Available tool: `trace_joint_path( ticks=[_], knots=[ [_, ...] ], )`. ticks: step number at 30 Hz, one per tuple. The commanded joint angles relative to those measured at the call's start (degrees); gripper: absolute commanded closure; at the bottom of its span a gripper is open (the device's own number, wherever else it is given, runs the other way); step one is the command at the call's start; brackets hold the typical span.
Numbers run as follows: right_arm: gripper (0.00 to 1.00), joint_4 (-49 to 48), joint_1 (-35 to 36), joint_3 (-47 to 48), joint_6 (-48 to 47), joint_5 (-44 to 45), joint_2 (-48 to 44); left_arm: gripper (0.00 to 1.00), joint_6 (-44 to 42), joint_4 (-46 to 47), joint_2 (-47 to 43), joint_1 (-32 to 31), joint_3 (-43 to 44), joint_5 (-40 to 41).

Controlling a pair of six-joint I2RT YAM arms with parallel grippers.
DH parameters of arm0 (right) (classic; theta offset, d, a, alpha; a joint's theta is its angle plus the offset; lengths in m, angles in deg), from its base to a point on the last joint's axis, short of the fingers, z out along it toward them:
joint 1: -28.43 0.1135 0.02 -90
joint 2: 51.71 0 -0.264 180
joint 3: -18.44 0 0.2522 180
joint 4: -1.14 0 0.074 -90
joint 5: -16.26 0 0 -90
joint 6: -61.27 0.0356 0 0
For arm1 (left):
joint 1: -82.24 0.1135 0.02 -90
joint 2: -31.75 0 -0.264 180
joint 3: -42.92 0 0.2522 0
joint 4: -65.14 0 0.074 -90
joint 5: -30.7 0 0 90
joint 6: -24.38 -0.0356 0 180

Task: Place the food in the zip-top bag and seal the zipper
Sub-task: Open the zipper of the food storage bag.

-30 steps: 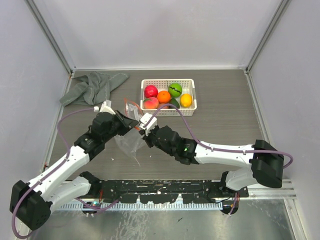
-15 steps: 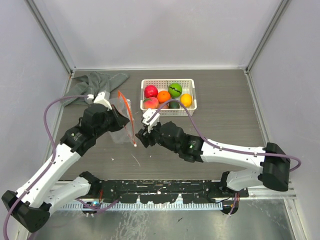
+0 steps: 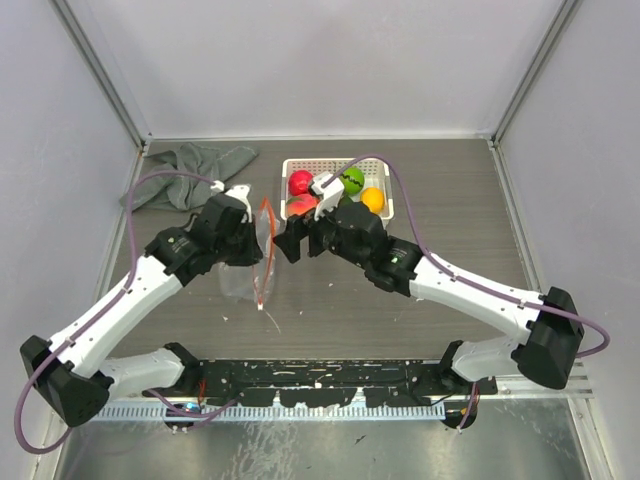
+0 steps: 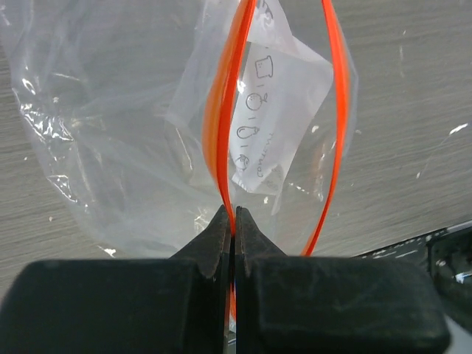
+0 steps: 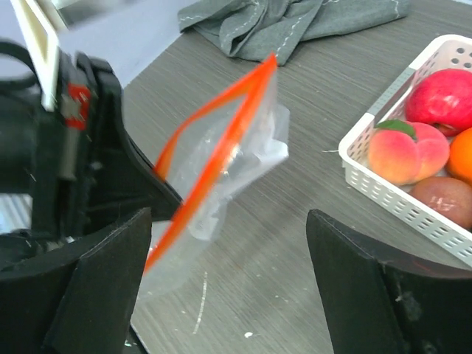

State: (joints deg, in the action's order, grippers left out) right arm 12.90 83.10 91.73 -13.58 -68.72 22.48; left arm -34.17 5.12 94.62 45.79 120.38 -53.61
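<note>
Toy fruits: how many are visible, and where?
6, all in the white basket: red, green, yellow seen from above; peach, orange, brown in the right wrist view. Others may be hidden.

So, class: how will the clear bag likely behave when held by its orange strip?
Probably floppy: the bag droops creased from the strip pinched in the left gripper. Likely light: one pinch at the edge holds it up.

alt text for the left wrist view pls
The left gripper pinches one side of the orange-red zipper, holding the clear zip-top bag with its mouth gaping open. Nothing is inside; a white printed label shows on it, with the grey table behind.
</note>
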Motion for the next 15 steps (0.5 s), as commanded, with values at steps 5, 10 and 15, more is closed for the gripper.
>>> trace_joint_path(
  ticks=[5, 10, 15],
  knots=[
    [0.07, 0.0, -0.11, 4.56, 10.1, 2.37, 4.78, 1.0, -1.67, -3.34, 4.2, -7.32, 6.19, 9.41],
    [0.07, -0.69, -0.92, 1.49, 13.11, 5.42, 7.46, 1.0, -1.31, -3.72, 5.09, -10.37, 6.45, 12.39],
    [0.11, -2.47, -1.23, -2.07, 14.94, 6.8, 9.37, 1.0, -0.8, -3.57, 4.56, -10.66, 5.51, 13.23]
  ],
)
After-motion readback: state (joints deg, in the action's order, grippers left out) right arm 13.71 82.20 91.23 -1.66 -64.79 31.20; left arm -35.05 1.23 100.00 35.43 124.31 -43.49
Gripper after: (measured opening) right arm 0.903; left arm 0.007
